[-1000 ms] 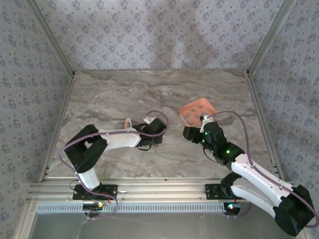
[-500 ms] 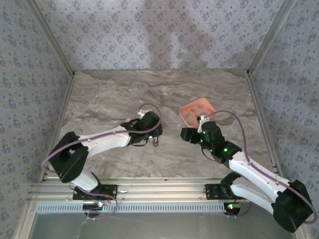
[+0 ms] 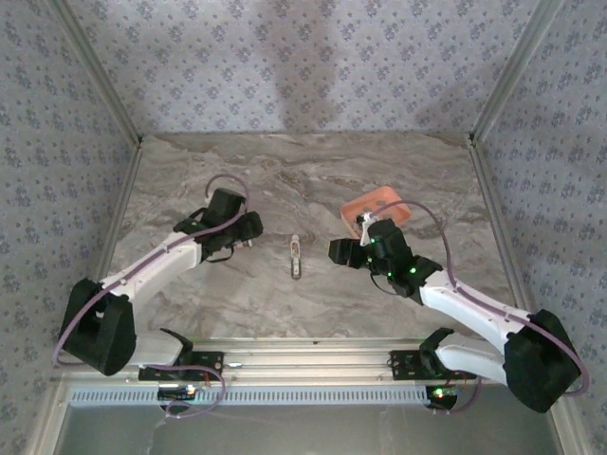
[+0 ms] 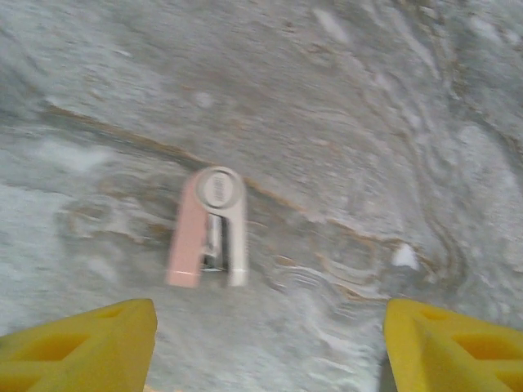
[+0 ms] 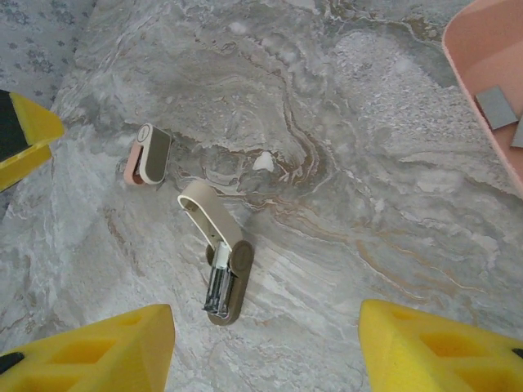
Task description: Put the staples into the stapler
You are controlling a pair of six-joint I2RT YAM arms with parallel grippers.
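Note:
The stapler (image 5: 222,263) lies on the marble table with its beige lid swung open and its metal magazine showing; the top view has it mid-table (image 3: 297,258). My right gripper (image 5: 265,314) hovers open just near of it with nothing between its fingers, and stands right of the stapler (image 3: 337,252) in the top view. The staples (image 5: 496,106) are flat grey strips in the salmon-pink tray (image 5: 482,57), far right. My left gripper (image 4: 270,314) is open and empty, left of the stapler (image 3: 248,235), facing a small pink-and-beige object (image 4: 208,229).
The small pink-and-beige object (image 5: 147,155) lies left of and beyond the stapler. A yellow finger of the left gripper (image 5: 24,131) shows at the left edge of the right wrist view. The pink tray (image 3: 365,204) sits behind my right gripper. Patterned walls surround the table.
My left gripper has opened and drawn back to the left, leaving the stapler lying open mid-table. My right gripper has shifted slightly left, toward the stapler.

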